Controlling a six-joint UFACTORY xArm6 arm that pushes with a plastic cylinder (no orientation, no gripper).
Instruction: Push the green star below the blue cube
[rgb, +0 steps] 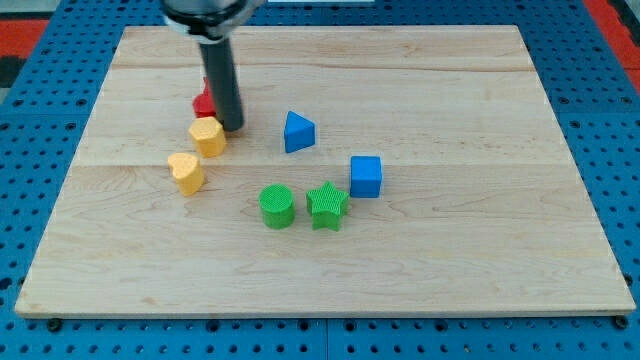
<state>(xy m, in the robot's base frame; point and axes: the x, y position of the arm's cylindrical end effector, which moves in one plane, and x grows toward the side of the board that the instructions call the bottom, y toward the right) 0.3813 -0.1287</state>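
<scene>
While the rod (222, 75) comes down from the view's top, near upright and leaning only slightly, my tip (233, 128) rests on the wooden board (480, 250) in its upper left part. It carries no jaws, so it holds nothing; it is a bare dark rod end, just to the view's right of the upper yellow block (208, 136) and so close that I cannot tell whether they touch. The tip stands well apart from the green star and the blue cube.

Nearest the view's bottom sit the two green pieces. The green cylinder (277, 206) is on the left and the green star (327, 205) just beside it on the right, a narrow gap between them. The star lies to the lower left of the blue cube (366, 176) (the star's upper right point comes very near the cube's lower left corner, perhaps touching), so it is beside and slightly under the cube, not straight below it.

Farther left, at about the cube's height, is the lower yellow block (186, 172), with a notched, heart-like top. Up and right of it is the other yellow block, of angular outline. Toward the middle of the board stands the blue triangular block (298, 132), apart from everything else. Farthest up, a red block (204, 102) shows only partly behind the rod, its shape hidden.

No containers stand on the board; a blue pegboard surface (40, 180) surrounds it.
</scene>
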